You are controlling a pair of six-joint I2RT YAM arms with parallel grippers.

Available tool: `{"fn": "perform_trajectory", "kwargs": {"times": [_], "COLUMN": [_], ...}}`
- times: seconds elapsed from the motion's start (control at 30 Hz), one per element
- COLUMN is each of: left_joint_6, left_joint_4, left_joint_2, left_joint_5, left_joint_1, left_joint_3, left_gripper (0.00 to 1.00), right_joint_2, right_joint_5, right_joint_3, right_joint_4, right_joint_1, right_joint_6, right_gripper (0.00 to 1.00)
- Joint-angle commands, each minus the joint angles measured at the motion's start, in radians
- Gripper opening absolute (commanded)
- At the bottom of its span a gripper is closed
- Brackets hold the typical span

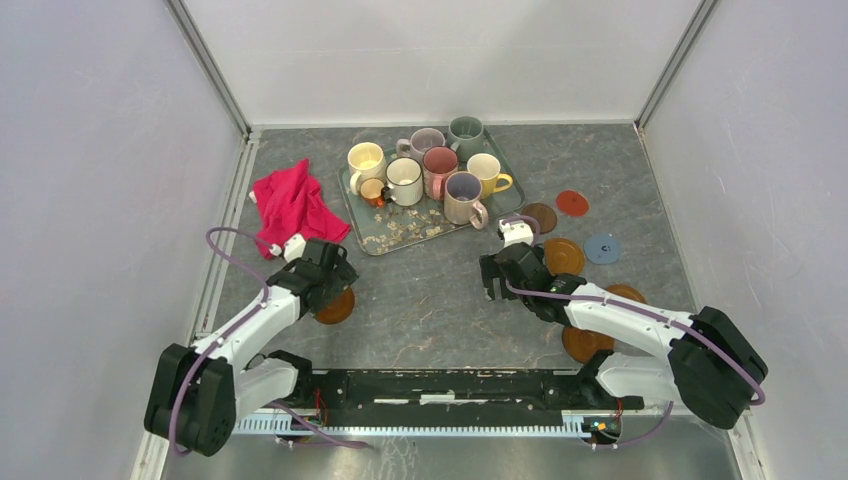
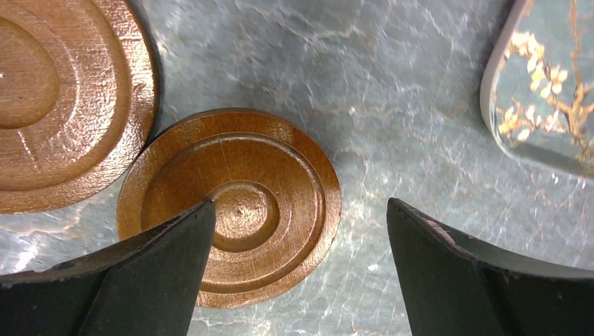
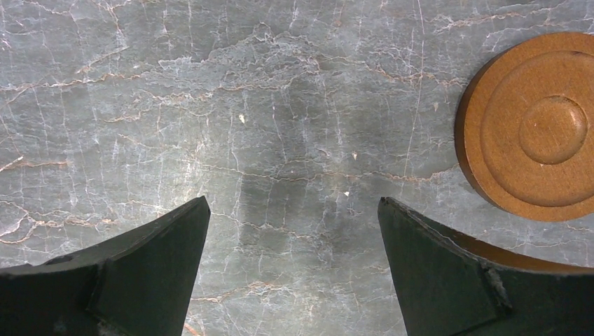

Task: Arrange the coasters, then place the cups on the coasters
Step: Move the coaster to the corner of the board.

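Note:
Several cups with side handles stand together on the floral tray at the back. My left gripper hangs open just off the tray's near-left corner. In the left wrist view my left gripper is low over the table, its left finger overlapping an orange-brown coaster. A second orange-brown coaster lies next to it. My right gripper is open over bare table, with an orange-brown coaster off to its right. More coasters lie at the right: dark brown, red, grey-blue and orange-brown.
A red cloth lies crumpled left of the tray. The tray's corner shows at the upper right of the left wrist view. Two more orange-brown coasters sit by the right arm. Grey walls close in the table on three sides.

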Motion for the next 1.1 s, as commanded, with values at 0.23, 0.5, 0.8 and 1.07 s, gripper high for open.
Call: {"fn": "perform_trajectory", "kwargs": {"times": [0.23, 0.5, 0.8, 1.07], "left_joint_6": [0.088, 0.146, 0.053, -0.004], "left_joint_4": [-0.028, -0.04, -0.056, -0.05], "left_joint_2": [0.093, 0.052, 0.043, 0.064], "left_joint_5": [-0.016, 0.033, 0.042, 0.034], "left_joint_1": [0.206, 0.277, 0.086, -0.009], "left_joint_3": [0.013, 0.012, -0.004, -0.004], "left_gripper": [1.0, 1.0, 1.0, 1.0], "right_joint_2": [-0.018, -0.021, -0.026, -0.029], "right_joint_5": [0.004, 0.002, 0.01, 0.009], "right_joint_3": [0.012, 0.011, 0.005, -0.001], "right_joint_4": [0.012, 0.01, 0.013, 0.014], "right_joint_1": [-0.008, -0.015, -0.025, -0.027], "right_joint_6": [-0.026, -0.035, -0.03, -0.025], "right_gripper": [0.98, 0.98, 0.98, 0.98]}}
